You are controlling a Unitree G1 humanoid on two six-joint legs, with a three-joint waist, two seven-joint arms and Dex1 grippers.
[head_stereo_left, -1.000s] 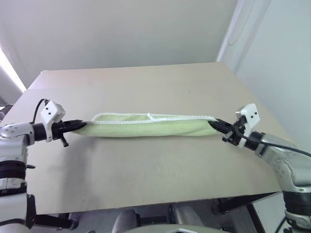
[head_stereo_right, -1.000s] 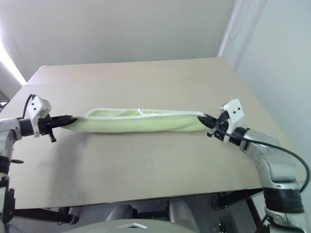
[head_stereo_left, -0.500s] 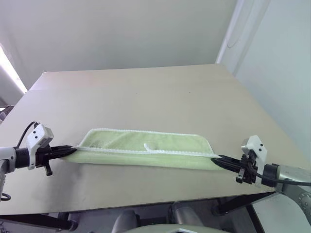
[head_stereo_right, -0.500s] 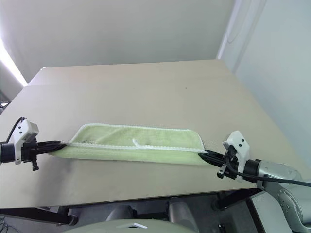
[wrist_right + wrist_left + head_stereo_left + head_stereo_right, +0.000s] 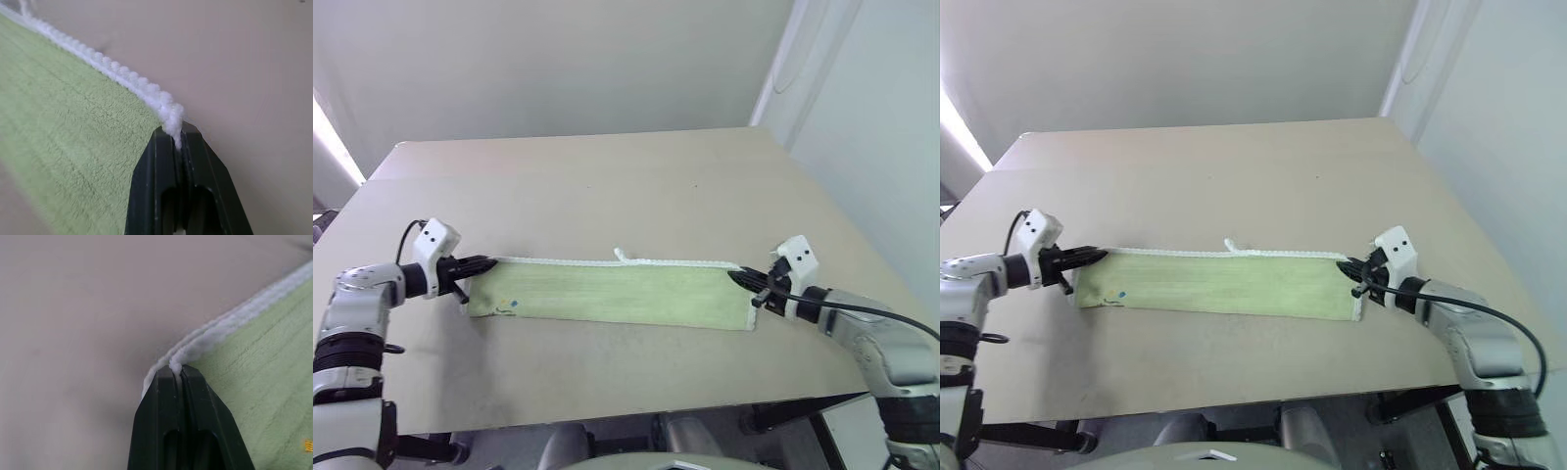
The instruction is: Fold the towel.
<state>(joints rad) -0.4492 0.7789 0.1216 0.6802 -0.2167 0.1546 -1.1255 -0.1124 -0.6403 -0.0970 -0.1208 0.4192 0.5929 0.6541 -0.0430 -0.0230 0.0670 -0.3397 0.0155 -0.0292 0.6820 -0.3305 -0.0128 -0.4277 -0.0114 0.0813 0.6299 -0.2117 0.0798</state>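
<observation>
Towel [image 5: 612, 292] — pinched between both claws

Beige table [image 5: 607, 186], pale wall [image 5: 558, 59]

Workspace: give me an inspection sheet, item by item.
Surface: beige table, bare around the cloth.
Job's things: towel, a long folded strip lying flat, white scalloped edging along its far edge, small tag sticking up.
Clutter: nothing seen.
Grippers: left end effector shut on the towel's far left corner; right end effector shut on its far right corner.
Cables: black cable along the right arm.
Surroundings: pale walls.
</observation>
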